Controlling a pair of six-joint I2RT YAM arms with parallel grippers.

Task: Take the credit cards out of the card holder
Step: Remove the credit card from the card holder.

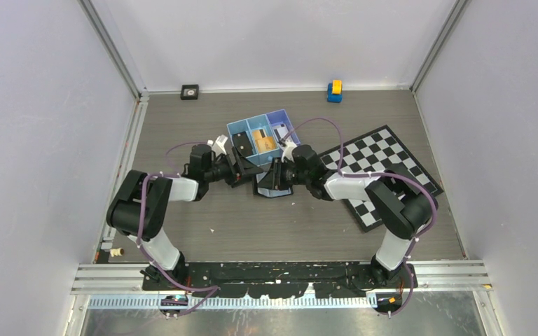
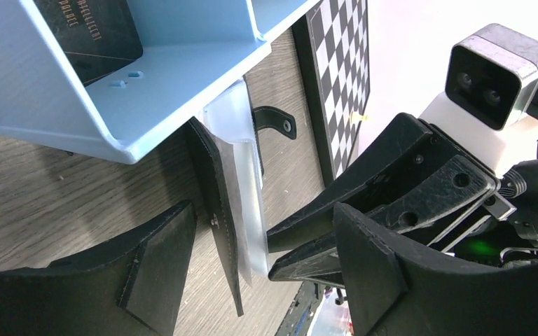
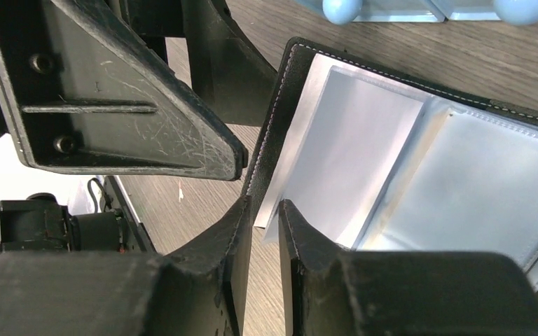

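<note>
Right gripper open narrow around a clear sleeve of the card holder — hold still while left gripper, wide astride the black cover, closes squarely.

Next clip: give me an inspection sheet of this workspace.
Surface: grey wood-grain table, a few specks.
Job's things: card holder open between the grippers, visible sleeves look empty; orange-gold card and black card lie in the blue tray.
Clutter: chequered board; blue-yellow toy; small black item.
Grippers: left gripper open, holder's cover between its fingers; right gripper part open around a clear sleeve.
Cables: purple cables loop over both arms.
Surroundings: pale walls; nothing else seen.
</note>
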